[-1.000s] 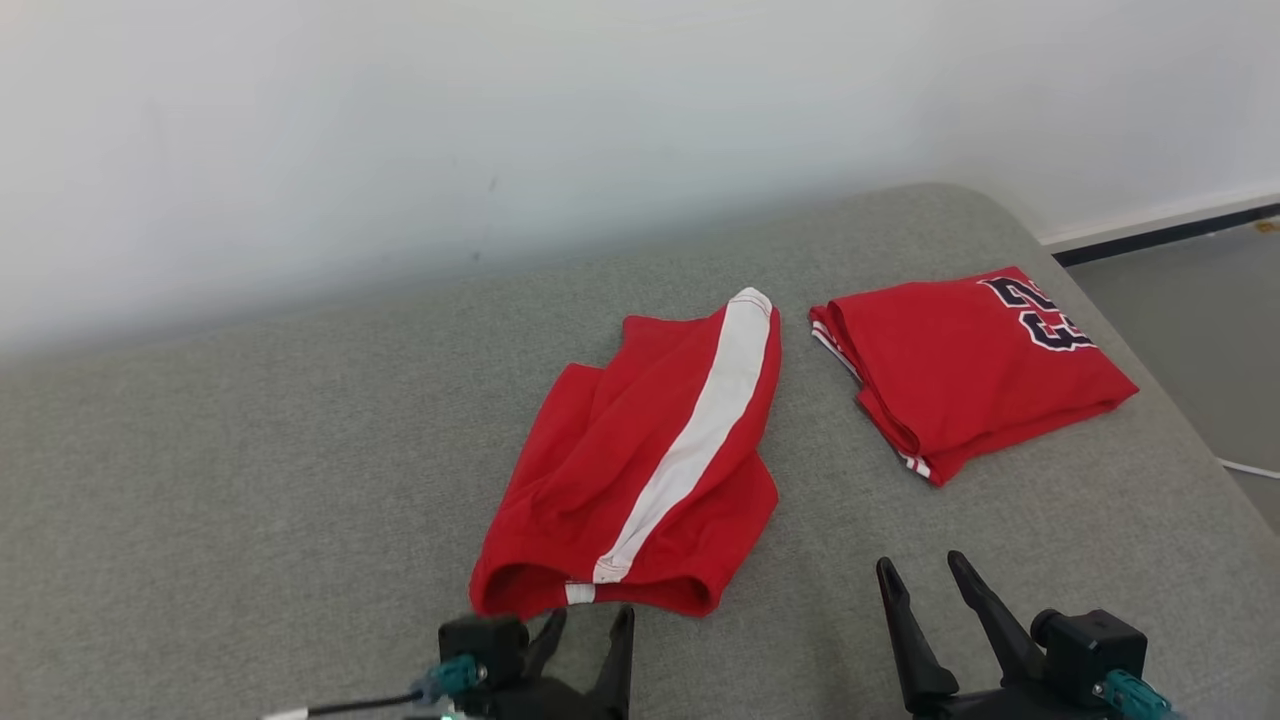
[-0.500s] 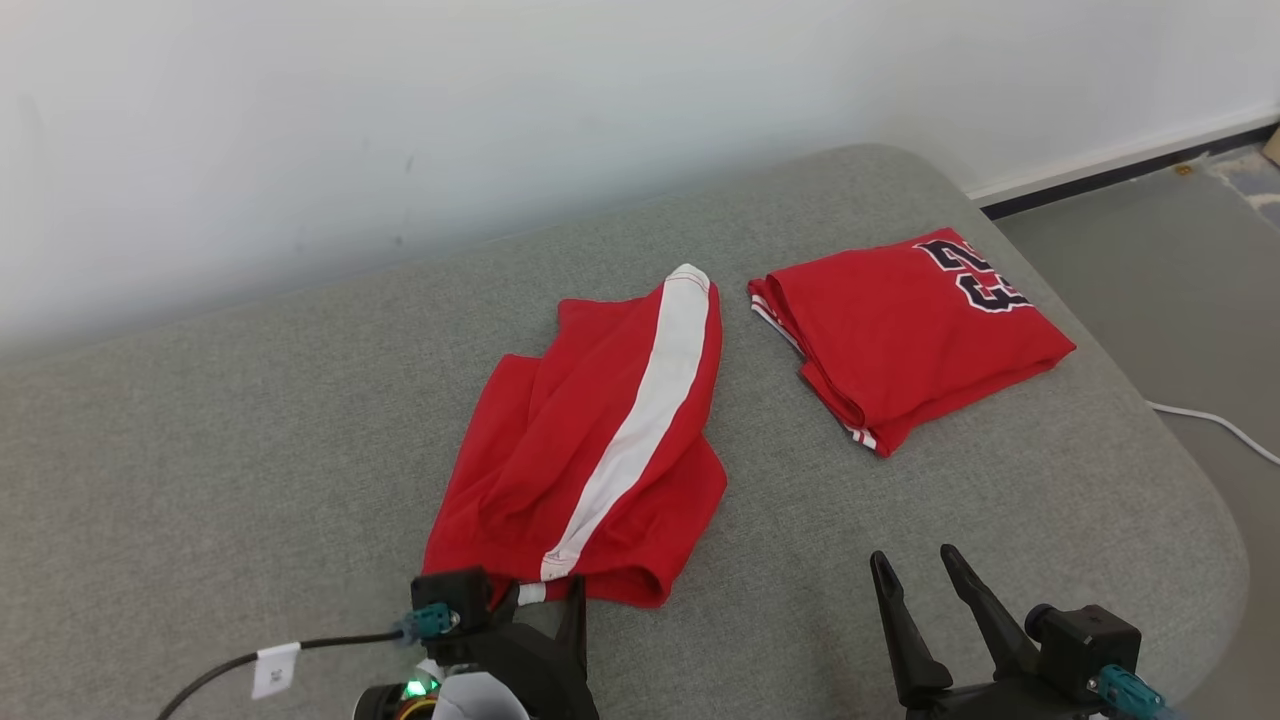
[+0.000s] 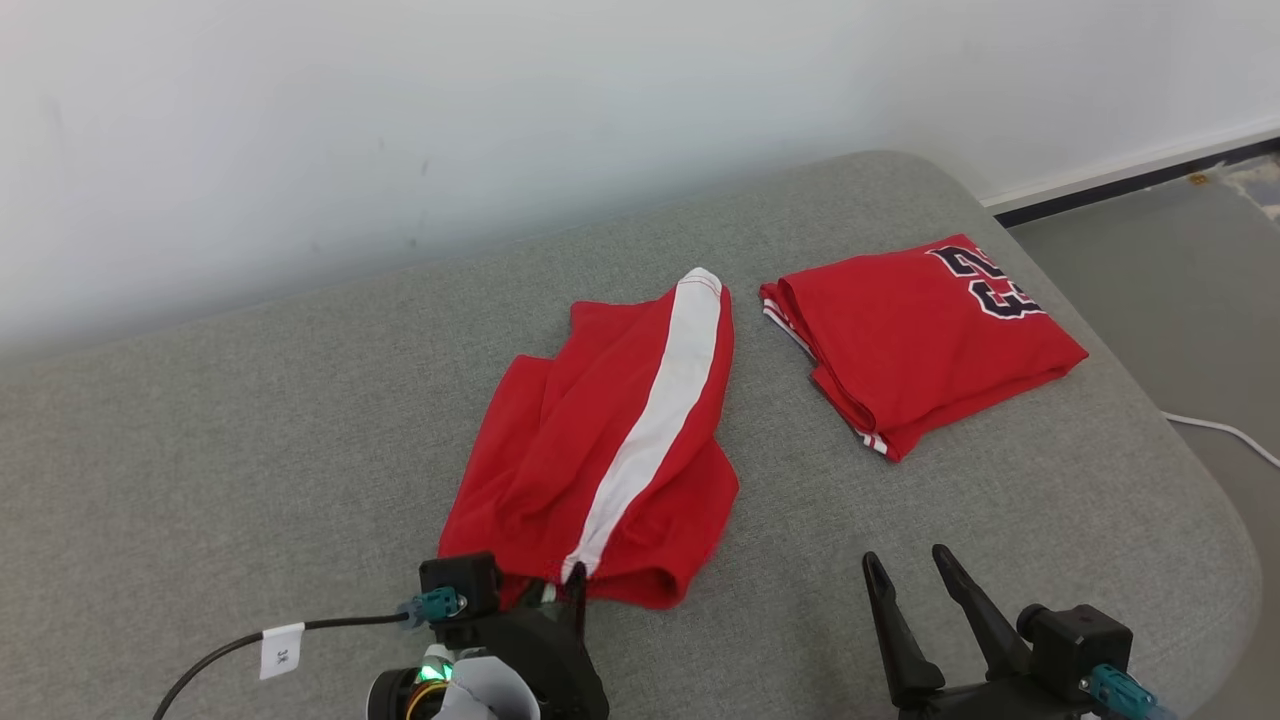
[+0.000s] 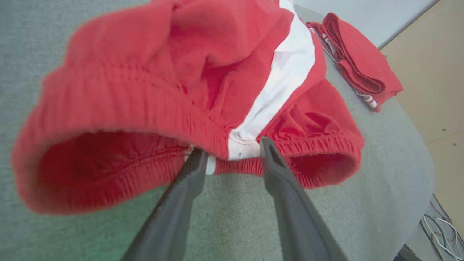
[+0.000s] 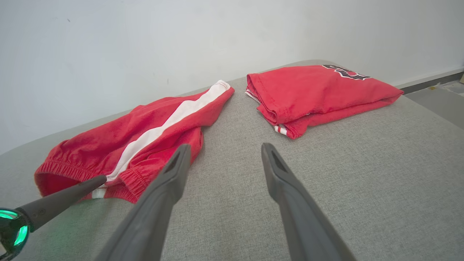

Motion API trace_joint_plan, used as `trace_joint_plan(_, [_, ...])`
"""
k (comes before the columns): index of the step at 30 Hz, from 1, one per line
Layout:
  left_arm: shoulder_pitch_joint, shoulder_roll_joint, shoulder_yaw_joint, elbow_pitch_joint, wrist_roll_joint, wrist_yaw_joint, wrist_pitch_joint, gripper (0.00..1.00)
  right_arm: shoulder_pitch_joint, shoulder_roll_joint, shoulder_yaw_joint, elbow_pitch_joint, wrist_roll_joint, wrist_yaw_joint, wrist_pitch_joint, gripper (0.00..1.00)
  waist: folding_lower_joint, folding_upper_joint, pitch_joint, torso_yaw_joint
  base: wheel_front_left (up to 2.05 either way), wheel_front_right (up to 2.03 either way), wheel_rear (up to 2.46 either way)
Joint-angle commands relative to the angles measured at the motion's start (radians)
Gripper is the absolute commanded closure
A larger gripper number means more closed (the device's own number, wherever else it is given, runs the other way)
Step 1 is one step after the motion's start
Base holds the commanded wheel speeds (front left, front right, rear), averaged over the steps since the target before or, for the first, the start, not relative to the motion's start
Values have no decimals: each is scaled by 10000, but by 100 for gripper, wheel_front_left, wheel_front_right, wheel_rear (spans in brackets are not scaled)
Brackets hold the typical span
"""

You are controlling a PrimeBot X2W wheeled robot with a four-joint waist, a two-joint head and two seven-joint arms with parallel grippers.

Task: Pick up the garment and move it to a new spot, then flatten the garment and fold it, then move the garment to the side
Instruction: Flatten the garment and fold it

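Here, left gripper [image 4: 230, 146] sits at the near waistband [image 4: 145, 108], fingers apart w/ the band between them, not yet pinched, prob. to lift there. Shorts [image 3: 620, 440] lie mid-cushion [image 3: 250, 420], long axis along the white stripe: waistband toward robot, hem away, slightly right. Folded jersey [image 3: 920, 340] lies beside, apart. Right gripper [image 3: 903, 555] hovers, fingers spread, idle.

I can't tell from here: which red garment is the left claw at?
The red shorts with the white stripe; the left gripper straddles their waistband. The folded jersey with dark numbers lies apart.
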Motion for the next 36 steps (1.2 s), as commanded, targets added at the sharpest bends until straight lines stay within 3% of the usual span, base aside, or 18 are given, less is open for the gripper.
trace_joint_plan(1, [-197, -39, -85, 89, -51, -46, -54, 88, -117, 9, 33, 7, 29, -18, -7, 0, 0, 0, 6, -8, 0, 0, 0])
trace_joint_plan(2, [-220, -47, -111, 148, -57, -82, -84, 100, -122, 9, 53, 9, 26, -18, -7, 0, 0, 0, 10, -17, 0, 0, 0])
trace_joint_plan(9, [-275, -23, -90, 275, -149, -184, -488, 100, -26, 8, -127, -47, -45, -18, 10, 0, 0, 0, -29, 89, 0, 0, 0])
trace_joint_plan(15, [306, 726, 334, -559, -334, -313, -837, 100, 132, 8, -356, -138, -69, -18, 7, 0, 0, 0, -229, 581, 0, 0, 0])
trace_joint_plan(22, [1138, 2185, 816, -2298, -503, 440, -316, 100, 260, 8, -381, -101, 18, -18, 4, 0, 0, 0, -460, 1305, 0, 0, 0])
trace_joint_plan(31, [1740, 2990, 1292, -3495, -983, 1027, 419, 100, 334, 8, -385, -152, -14, -18, 52, 0, 0, 0, -572, 1657, 0, 0, 0])
trace_joint_plan(32, [1782, 3007, 1287, -3597, -971, 1048, 404, 58, 353, 8, -402, -168, -22, -18, 41, 0, 0, 0, -578, 1689, 0, 0, 0])
trace_joint_plan(33, [1853, 2940, 1286, -3721, -1052, 1050, 423, 0, 378, 9, -429, -185, -27, -18, 35, 0, 0, 0, -586, 1728, 0, 0, 0])
trace_joint_plan(36, [2079, 2805, 1165, -4007, -1193, 982, 570, 0, 425, 6, -532, -222, -56, -18, 55, 0, 0, 0, -600, 1879, 0, 0, 0])
